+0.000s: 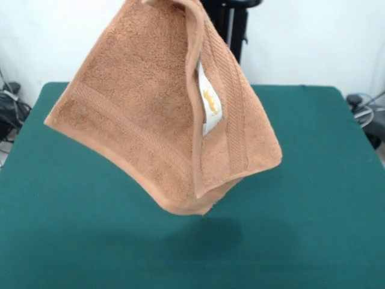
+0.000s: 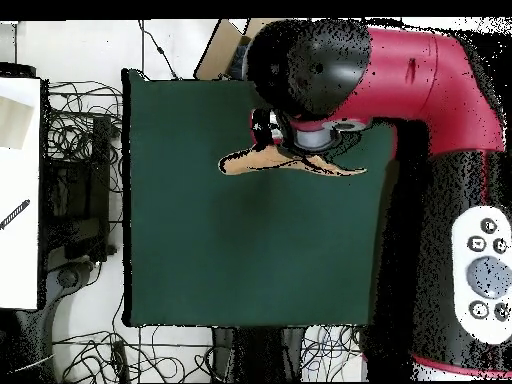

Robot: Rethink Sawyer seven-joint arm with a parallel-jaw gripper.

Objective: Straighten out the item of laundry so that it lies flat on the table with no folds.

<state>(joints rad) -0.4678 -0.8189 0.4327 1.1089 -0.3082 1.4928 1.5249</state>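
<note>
The item of laundry (image 1: pixel 150 120), a light orange-brown terry towel, hangs in the air above the table (image 1: pixel 325 180) and touches it nowhere. It is folded over itself along a vertical edge, and its white tag with a gold mark (image 1: pixel 209 102) faces the front camera. Its top runs out of the front view's upper edge, so the grip point is hidden there. In the overhead view the towel (image 2: pixel 290 163) shows as a thin strip under the arm's end. The gripper (image 2: pixel 305 148) sits right above it, shut on the towel's top. The towel's shadow (image 1: pixel 198 232) lies on the green cloth below.
The red and black arm (image 2: pixel 400 90) reaches over the table's right part in the overhead view. Cables (image 2: pixel 80 150) and a white desk (image 2: pixel 20 200) lie off the table's left side. More cables (image 1: pixel 364 108) and a black stand (image 1: pixel 231 24) are behind the table.
</note>
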